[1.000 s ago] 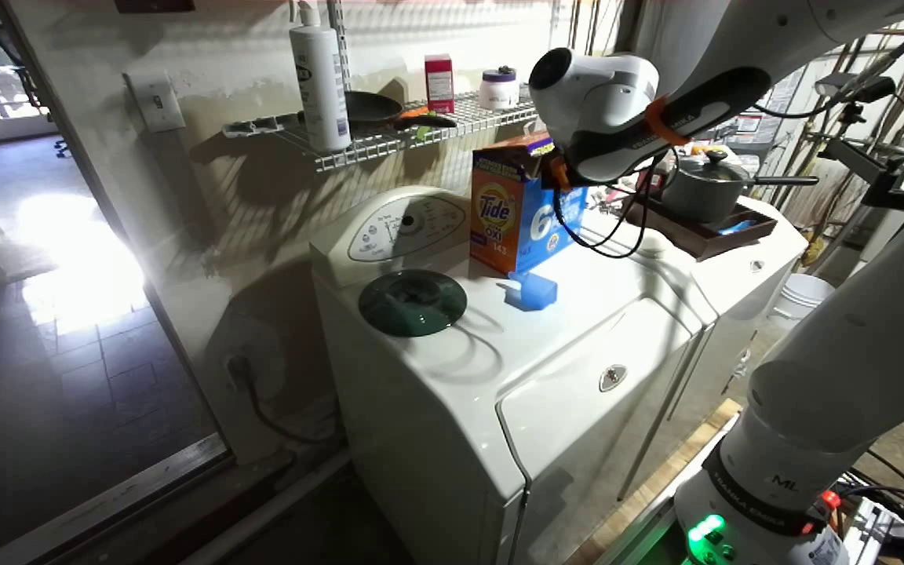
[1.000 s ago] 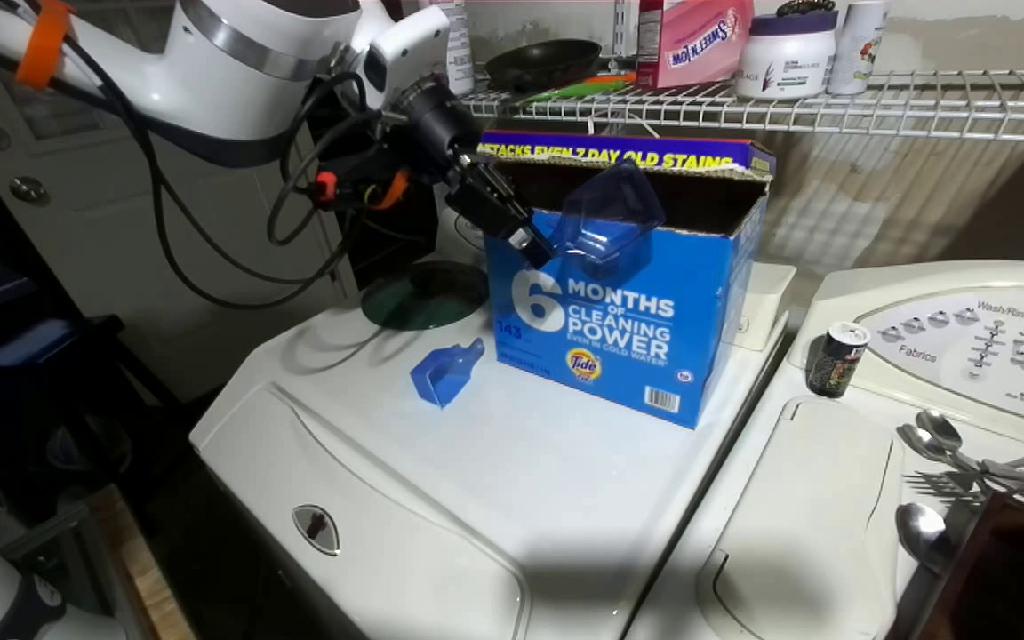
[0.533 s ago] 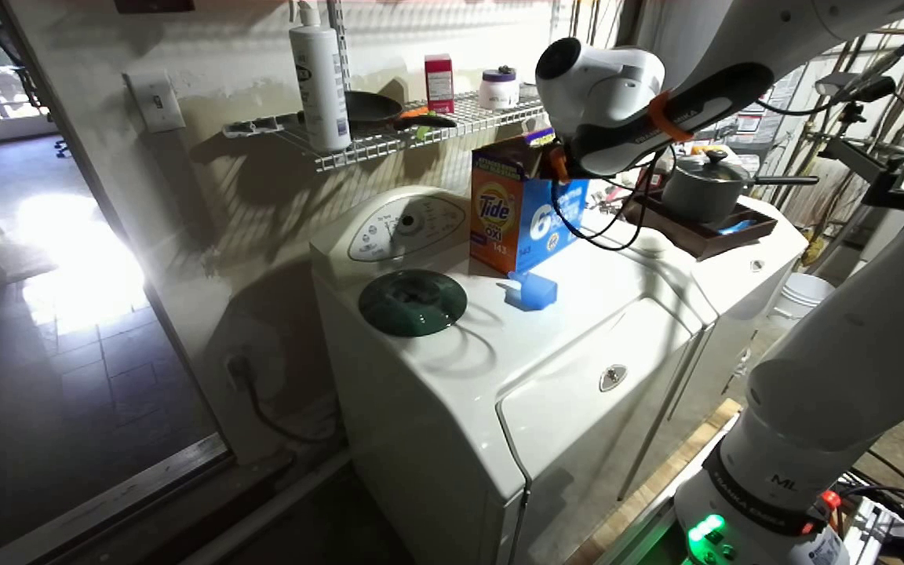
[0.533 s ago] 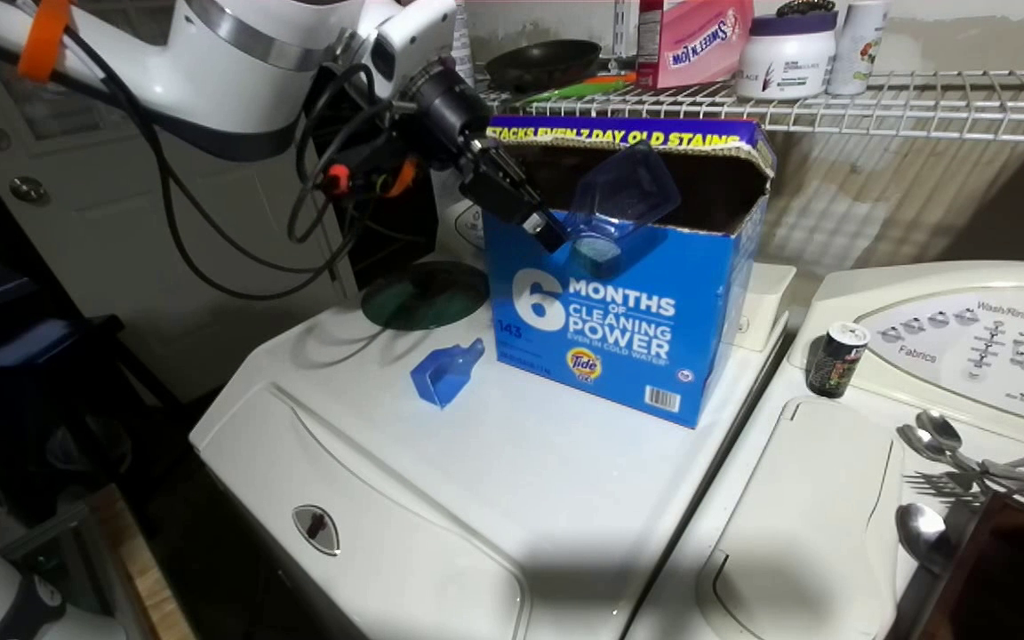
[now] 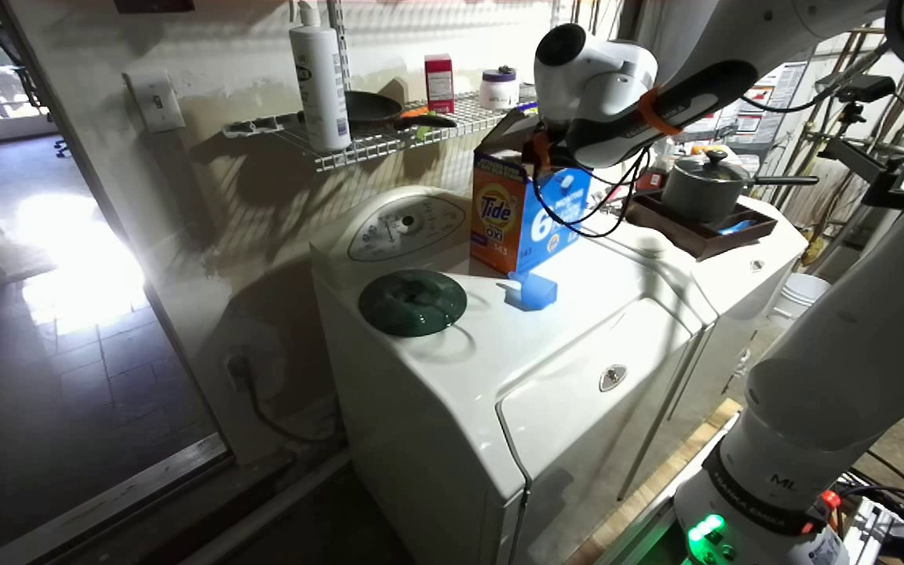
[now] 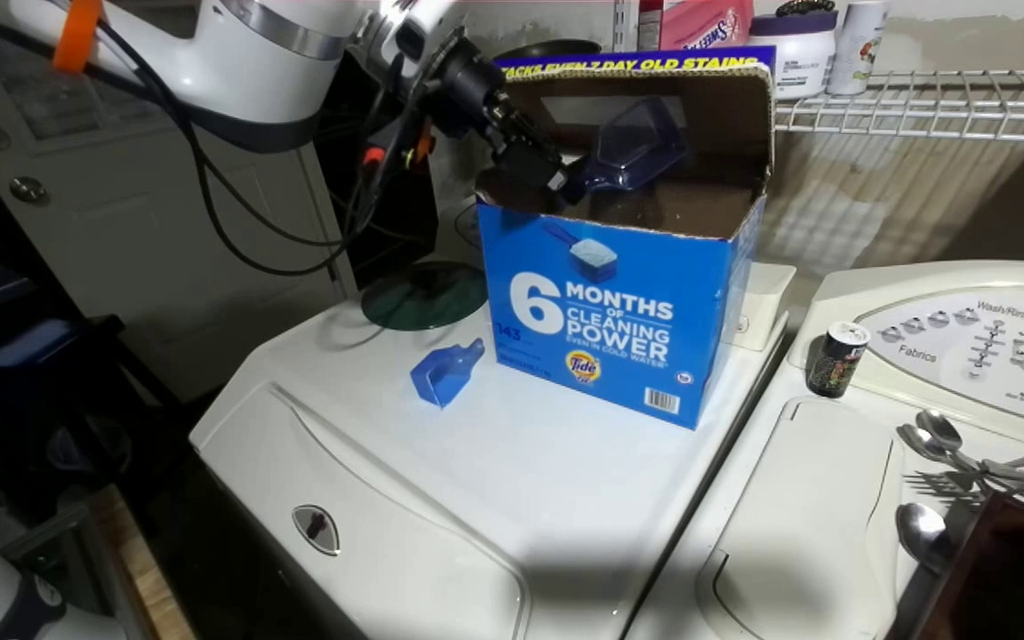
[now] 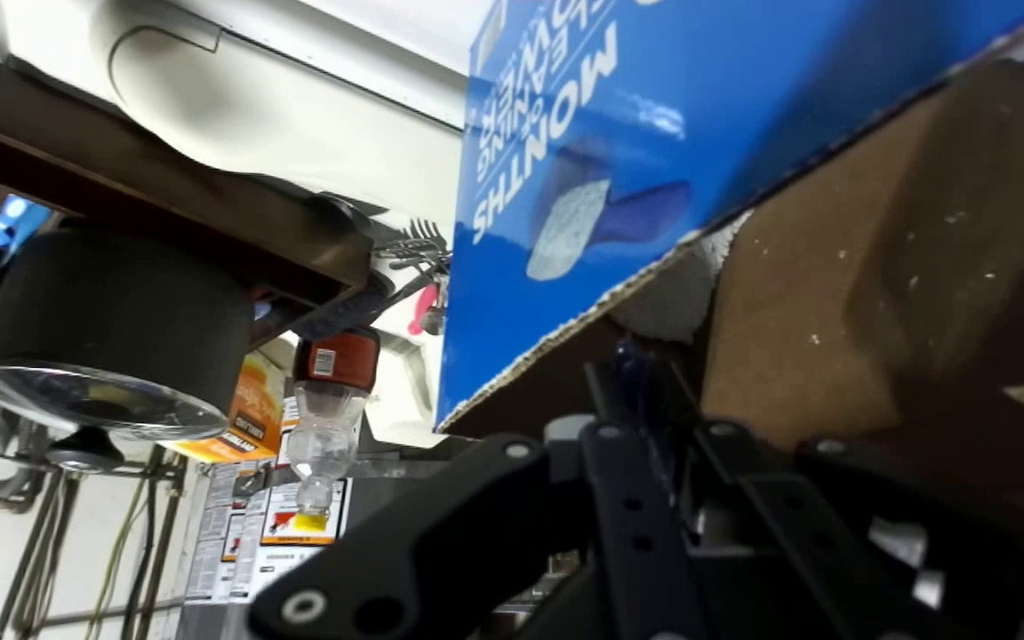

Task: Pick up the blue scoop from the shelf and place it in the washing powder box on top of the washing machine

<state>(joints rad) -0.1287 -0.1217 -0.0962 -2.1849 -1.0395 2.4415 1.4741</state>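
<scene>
My gripper (image 6: 570, 184) is shut on the handle of a dark translucent blue scoop (image 6: 641, 147), whose cup points away from the jaws. The wrist view shows the handle (image 7: 629, 378) between the fingers (image 7: 641, 391). The scoop is at the mouth of the open washing powder box (image 6: 601, 311), above its front rim and before its raised flap. How deep it sits is unclear. The orange and blue box (image 5: 499, 212) stands upright on the white washing machine (image 6: 494, 480). The wire shelf (image 6: 965, 111) runs behind and above. In an exterior view the arm hides the gripper and held scoop.
Another blue scoop (image 6: 445, 373) lies on the machine before the box. A dark green glass lid (image 5: 413, 302) lies nearby. The shelf holds a pan (image 5: 373, 108), a red box (image 5: 439, 82) and a white jar (image 5: 498, 89). A pot (image 5: 703, 188) stands on a brown tray (image 5: 703, 239).
My gripper and the held scoop have risen and moved from in front of the box's blue face to over its mouth. The box's flap has swung up and back, opening it wider.
</scene>
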